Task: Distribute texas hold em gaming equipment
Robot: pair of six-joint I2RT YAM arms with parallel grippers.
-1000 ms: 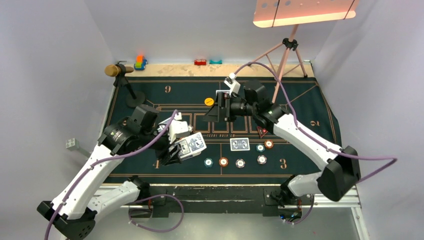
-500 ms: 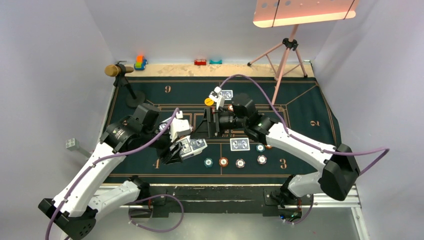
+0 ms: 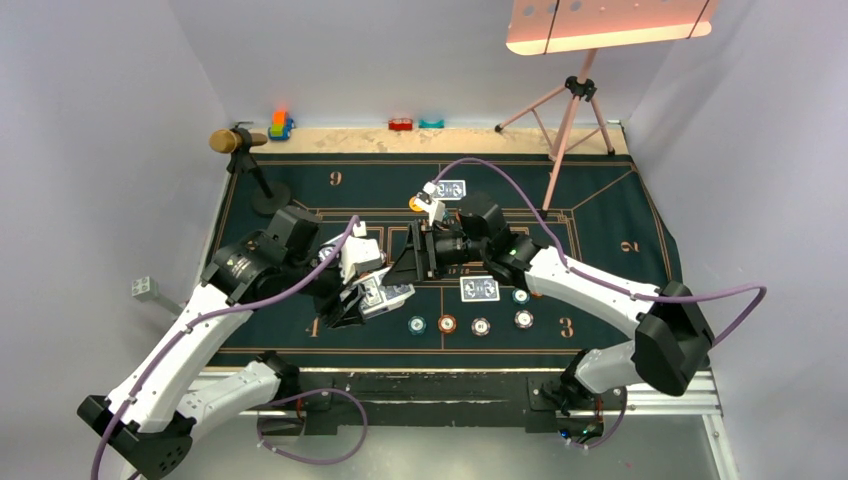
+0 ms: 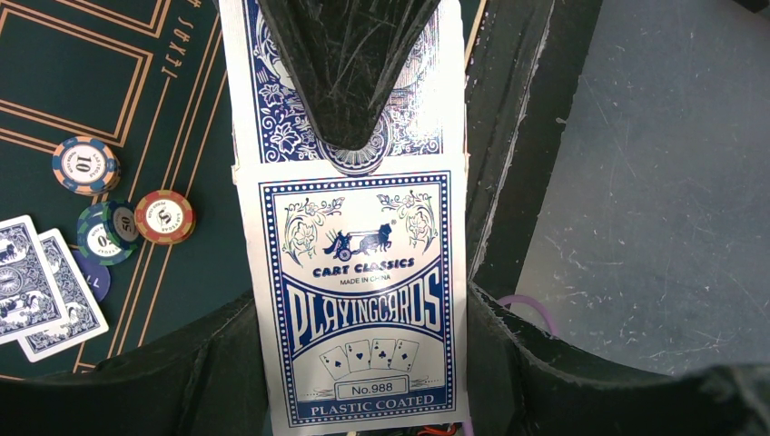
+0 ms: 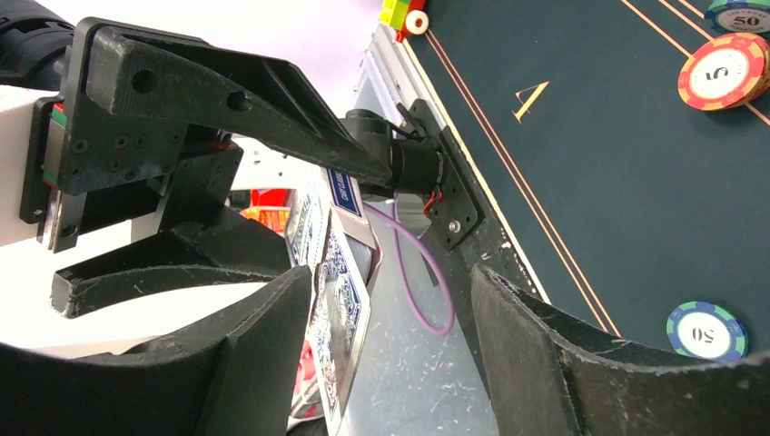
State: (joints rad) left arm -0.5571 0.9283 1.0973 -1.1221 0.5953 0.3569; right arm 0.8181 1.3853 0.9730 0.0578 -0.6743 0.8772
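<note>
Where the left gripper [image 3: 370, 298] is clamped on the sides of a blue pack of playing cards [image 4: 363, 300], it hangs over the near left of the green mat [image 3: 600, 215]. The right gripper [image 3: 405, 265], jaws apart, straddles the pack's edge. Chips [image 3: 447, 323] and loose cards [image 3: 479, 288] lie on the mat nearby. Toys [image 3: 281, 125] sit on the bare wooden strip [image 3: 340, 140] by the pale back wall [image 3: 400, 60].

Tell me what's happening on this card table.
The left gripper is clamped on a deck of cards, holding it above the green mat. The right gripper is open, with its jaws on either side of the deck's end, apparently to pull a card. A pair of cards and a row of chips lie on the mat nearby.
</note>
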